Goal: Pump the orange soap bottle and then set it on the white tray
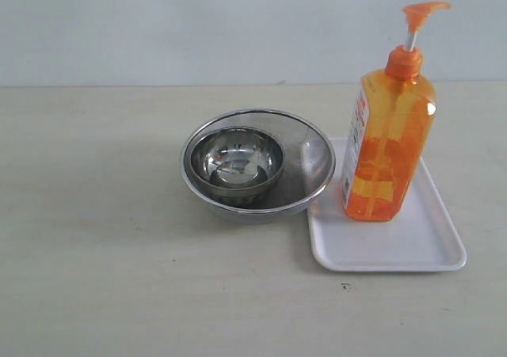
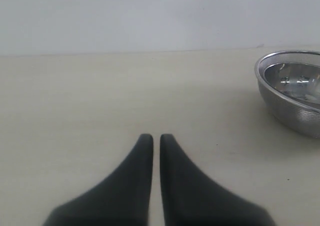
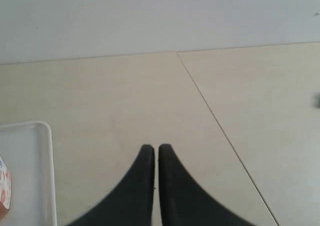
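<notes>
The orange soap bottle (image 1: pixel 388 139) stands upright on the white tray (image 1: pixel 396 250), its pump head raised on the white stem. Neither gripper shows in the exterior view. In the left wrist view my left gripper (image 2: pixel 156 137) is shut with nothing between its black fingers, low over bare table. My right gripper (image 3: pixel 155 147) is likewise shut and empty over the table, with a corner of the white tray (image 3: pixel 46 136) and a sliver of the bottle's label (image 3: pixel 4 191) off to one side.
Two nested steel bowls (image 1: pixel 257 165) sit touching the tray's left edge; the outer bowl (image 2: pixel 292 98) also shows in the left wrist view. A thin seam (image 3: pixel 220 131) crosses the tabletop near the right gripper. A pale wall backs the table.
</notes>
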Robot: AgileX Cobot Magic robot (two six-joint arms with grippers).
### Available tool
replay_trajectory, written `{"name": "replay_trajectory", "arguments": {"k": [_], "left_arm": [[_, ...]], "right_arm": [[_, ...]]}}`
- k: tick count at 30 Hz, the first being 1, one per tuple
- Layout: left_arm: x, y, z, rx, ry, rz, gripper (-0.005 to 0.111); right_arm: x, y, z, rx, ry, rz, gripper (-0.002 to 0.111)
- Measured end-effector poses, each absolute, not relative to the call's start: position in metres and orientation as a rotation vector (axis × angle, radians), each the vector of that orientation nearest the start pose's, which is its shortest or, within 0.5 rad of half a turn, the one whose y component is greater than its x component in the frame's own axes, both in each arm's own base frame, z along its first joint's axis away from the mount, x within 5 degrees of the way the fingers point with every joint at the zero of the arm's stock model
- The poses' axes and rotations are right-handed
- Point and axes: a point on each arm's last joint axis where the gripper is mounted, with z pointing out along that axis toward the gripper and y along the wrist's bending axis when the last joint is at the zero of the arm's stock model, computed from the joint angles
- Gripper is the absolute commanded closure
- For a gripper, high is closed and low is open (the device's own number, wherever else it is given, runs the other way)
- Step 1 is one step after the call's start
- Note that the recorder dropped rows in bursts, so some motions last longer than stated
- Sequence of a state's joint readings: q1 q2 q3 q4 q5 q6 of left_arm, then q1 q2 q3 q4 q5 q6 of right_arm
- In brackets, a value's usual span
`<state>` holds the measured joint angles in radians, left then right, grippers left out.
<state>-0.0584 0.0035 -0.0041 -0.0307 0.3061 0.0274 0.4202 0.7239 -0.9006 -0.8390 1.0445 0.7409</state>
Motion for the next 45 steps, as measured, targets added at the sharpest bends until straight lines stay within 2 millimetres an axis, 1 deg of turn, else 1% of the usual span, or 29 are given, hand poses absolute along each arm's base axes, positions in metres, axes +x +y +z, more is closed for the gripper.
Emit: {"name": "replay_trajectory", "arguments": {"k": [33,41,45], "left_arm": [[0.0543,-0.0040,0.1867,0.057,1.788,-0.052,0.102],[0.0543,-0.0040,0.1867,0.057,1.788,-0.052,0.102],[0.0543,-0.0040,0.1867,0.057,1.788,-0.052,0.102]], "right_arm": [[0.1233,-0.0085,0.3874,0.190,2.010,-0.338,0.108],[0.1239,-0.0075,0.3879,0.224,1.998,-0.298,0.108],[0.1234,-0.0053,0.3883,0.233,1.991,-0.241,0.108]]}}
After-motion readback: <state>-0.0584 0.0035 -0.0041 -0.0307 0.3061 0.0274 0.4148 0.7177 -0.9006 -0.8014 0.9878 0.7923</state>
